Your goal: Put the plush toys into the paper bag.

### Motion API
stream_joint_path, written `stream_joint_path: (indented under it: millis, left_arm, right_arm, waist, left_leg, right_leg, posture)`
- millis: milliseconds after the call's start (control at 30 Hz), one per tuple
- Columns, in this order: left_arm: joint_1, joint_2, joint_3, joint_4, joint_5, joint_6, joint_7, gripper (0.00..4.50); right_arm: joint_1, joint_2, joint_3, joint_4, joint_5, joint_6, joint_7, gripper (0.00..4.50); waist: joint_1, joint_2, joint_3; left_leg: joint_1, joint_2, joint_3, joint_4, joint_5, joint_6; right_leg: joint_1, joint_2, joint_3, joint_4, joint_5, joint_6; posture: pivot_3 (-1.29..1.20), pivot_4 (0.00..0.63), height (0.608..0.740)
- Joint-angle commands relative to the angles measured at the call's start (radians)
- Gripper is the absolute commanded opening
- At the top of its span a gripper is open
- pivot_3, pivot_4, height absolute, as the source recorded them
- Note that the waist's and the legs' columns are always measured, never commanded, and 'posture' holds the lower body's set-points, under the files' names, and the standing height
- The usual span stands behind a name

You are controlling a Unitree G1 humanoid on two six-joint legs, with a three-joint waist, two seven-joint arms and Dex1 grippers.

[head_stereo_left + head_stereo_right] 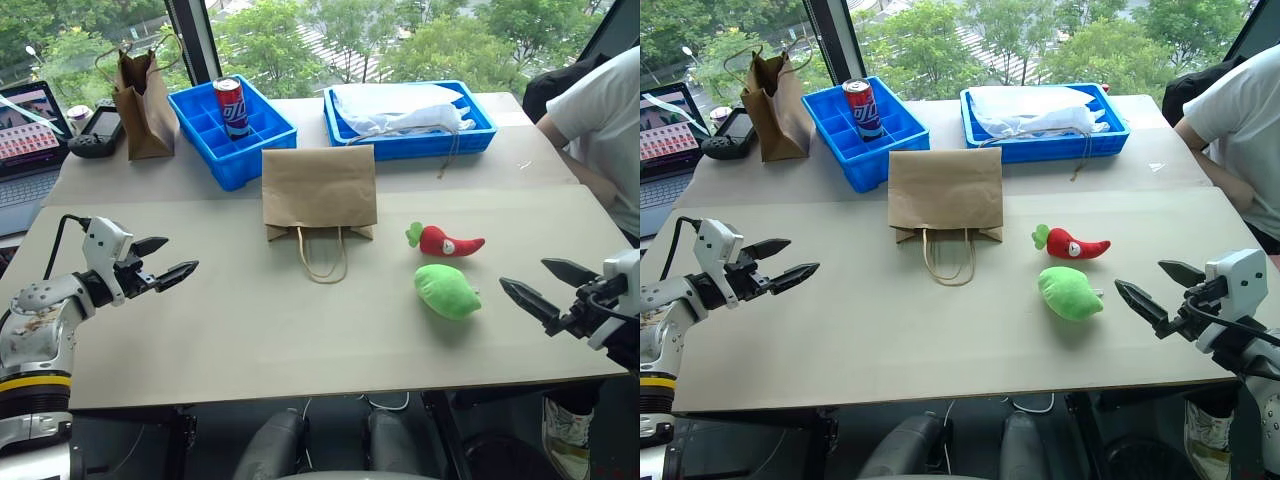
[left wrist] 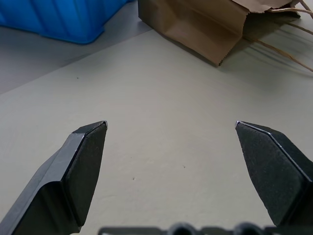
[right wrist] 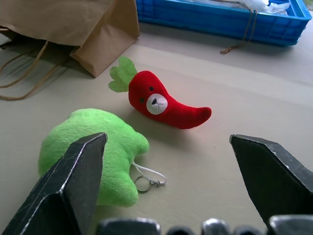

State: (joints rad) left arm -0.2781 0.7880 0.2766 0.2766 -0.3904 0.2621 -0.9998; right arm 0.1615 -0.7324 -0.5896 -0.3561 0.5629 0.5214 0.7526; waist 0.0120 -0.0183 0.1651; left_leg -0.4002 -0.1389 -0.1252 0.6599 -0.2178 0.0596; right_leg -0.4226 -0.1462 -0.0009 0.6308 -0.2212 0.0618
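We're holding both pincers wide and empty: left pincer [image 1: 172,258], right pincer [image 1: 535,286]. Paper bag [image 1: 319,187] is lying flat mid-desk [image 1: 250,330]; red chili toy [image 1: 446,241] and green lump toy [image 1: 446,291] are sitting beside it, near the right pincer.

I saw the paper bag [image 1: 319,190] lying mid-table, chili toy [image 1: 446,241] to its right, lump toy [image 1: 446,291] just before the chili.

The wide kraft paper bag [image 1: 318,187] lies flat mid-table, loop handles toward the robot. Red chili plush [image 1: 446,241] sits to its right, with the light-green lump [image 1: 446,291] just below it, both outside the bag.
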Motion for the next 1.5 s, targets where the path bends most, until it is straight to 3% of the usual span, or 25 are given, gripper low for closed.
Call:
stream_joint_path:
  millis: [33, 167, 267, 367, 567, 667, 867, 1100, 1200, 1267, 1500]
  left_arm:
    - [-0.061, 0.061, 0.004, -0.068, -0.073, 0.038, -0.118, 4.50]
    - [-0.209, 0.178, -0.069, -0.134, -0.115, 0.038, -0.369, 4.50]
    - [-0.339, 0.190, -0.180, -0.113, -0.064, 0.010, -0.475, 4.50]
    - [-0.429, 0.161, -0.272, -0.091, -0.005, -0.037, -0.522, 4.50]
    - [-0.610, -0.020, -0.447, 0.125, 0.212, -0.440, -0.528, 4.50]
    - [-0.678, -0.119, -0.485, 0.285, 0.274, -0.614, -0.498, 4.50]
    - [-0.791, -0.226, -0.594, 0.607, 0.483, -1.049, -0.399, 4.50]
    - [-0.909, -0.311, -0.664, 0.833, 0.642, -1.237, -0.225, 4.50]
    - [-0.934, -0.333, -0.685, 0.888, 0.685, -1.245, -0.198, 3.75]
    - [-0.943, -0.348, -0.691, 0.912, 0.710, -1.236, -0.164, 3.00]
    - [-0.953, -0.383, -0.614, 0.937, 0.623, -1.145, -0.227, 0.64]
  right_arm:
    - [-0.024, -0.110, -0.006, -0.058, 0.050, 0.028, 0.088, 4.48]
    - [-0.086, -0.346, 0.015, -0.144, 0.169, 0.156, 0.264, 4.48]
    - [-0.197, -0.457, 0.078, -0.154, 0.235, 0.212, 0.306, 4.48]
    - [-0.288, -0.496, 0.138, -0.150, 0.269, 0.248, 0.302, 4.48]
    - [-0.350, -0.469, 0.212, -0.229, 0.314, 0.330, 0.213, 4.48]
    - [-0.322, -0.442, 0.200, -0.274, 0.318, 0.352, 0.167, 4.48]
    - [-0.270, -0.413, 0.133, -0.350, 0.289, 0.367, 0.080, 4.48]
    - [-0.195, -0.374, 0.023, -0.438, 0.341, 0.439, 0.005, 4.48]
    - [-0.183, -0.352, 0.017, -0.468, 0.365, 0.454, -0.040, 4.50]
    - [-0.180, -0.342, 0.026, -0.485, 0.375, 0.459, -0.069, 4.50]
    - [-0.152, -0.330, 0.059, -0.513, 0.380, 0.468, -0.127, 4.50]
  waist:
    - [0.000, 0.000, 0.000]
    - [-0.001, 0.002, 0.010]
    - [0.000, 0.003, 0.007]
    - [0.000, 0.004, 0.007]
    - [0.002, -0.001, 0.009]
    - [0.003, -0.001, 0.009]
    - [0.001, -0.002, 0.010]
    - [0.008, -0.002, 0.010]
    - [0.013, -0.002, 0.010]
    - [0.011, -0.002, 0.010]
    - [0.010, -0.002, 0.010]
  left_leg:
    - [0.000, 0.000, 0.000, 0.000, 0.000, 0.000]
    - [-0.008, -0.001, 0.004, 0.003, 0.001, -0.001]
    - [0.000, 0.005, 0.003, 0.003, 0.001, -0.002]
    - [0.000, 0.006, 0.008, 0.001, 0.000, -0.001]
    - [-0.007, 0.006, 0.009, 0.002, 0.001, 0.003]
    - [-0.007, 0.005, 0.011, 0.002, 0.000, 0.003]
    - [-0.010, 0.003, 0.016, 0.005, -0.001, 0.004]
    - [-0.011, 0.002, 0.017, 0.013, -0.005, 0.012]
    - [-0.014, 0.002, 0.017, 0.019, -0.006, 0.014]
    - [-0.014, 0.001, 0.017, 0.020, -0.007, 0.014]
    - [-0.014, 0.000, 0.018, 0.021, -0.007, 0.015]
  right_leg:
    - [0.000, 0.000, 0.000, 0.000, 0.000, 0.000]
    - [-0.008, 0.000, 0.002, 0.002, 0.002, 0.001]
    - [0.002, 0.004, -0.001, -0.004, 0.004, 0.000]
    - [0.002, 0.002, 0.001, -0.005, 0.002, 0.004]
    - [-0.004, 0.001, 0.001, -0.005, 0.006, 0.000]
    - [-0.004, 0.000, 0.001, -0.006, 0.006, 0.000]
    - [-0.007, -0.002, 0.003, -0.007, 0.009, 0.005]
    - [-0.006, -0.001, 0.006, -0.007, 0.011, 0.009]
    - [-0.006, -0.001, 0.005, -0.006, 0.012, 0.011]
    - [-0.005, -0.001, 0.006, -0.006, 0.013, 0.012]
    - [-0.005, -0.001, 0.007, -0.006, 0.013, 0.013]
  posture:
    - [0.00, 0.150, 0.740]
    - [0.00, 0.150, 0.740]
    - [0.00, 0.150, 0.740]
    - [0.00, 0.150, 0.740]
    - [0.00, 0.150, 0.740]
    - [0.00, 0.150, 0.740]
    - [0.00, 0.150, 0.740]
    - [0.00, 0.150, 0.740]
    - [0.00, 0.150, 0.740]
    - [0.00, 0.150, 0.740]
    - [0.00, 0.150, 0.740]
